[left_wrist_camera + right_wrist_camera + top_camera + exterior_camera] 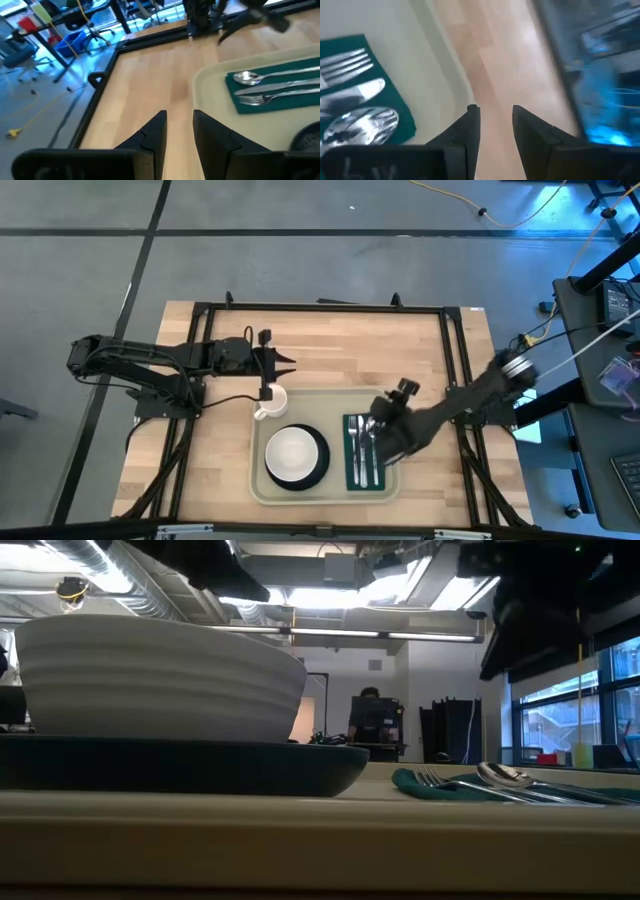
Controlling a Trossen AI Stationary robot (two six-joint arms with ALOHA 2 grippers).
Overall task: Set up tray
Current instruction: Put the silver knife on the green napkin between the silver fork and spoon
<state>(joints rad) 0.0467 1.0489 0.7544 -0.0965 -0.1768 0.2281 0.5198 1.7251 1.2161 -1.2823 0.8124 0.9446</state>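
Both arms are dark, near-black, built of slim jointed segments. The left arm (150,360) shows boxy joint housings and a black cable looping off it across the desk (330,340). The right arm (470,395) carries a silver-grey cylindrical joint (515,365) near its base, with pale cables trailing off behind it. The left end effector (179,135) has two black, wedge-shaped fingers (155,132) with stepped inner faces, mounted on a black block. The right end effector (493,125) is of the same pattern: two dark tapered fingers (467,125) on a black body.
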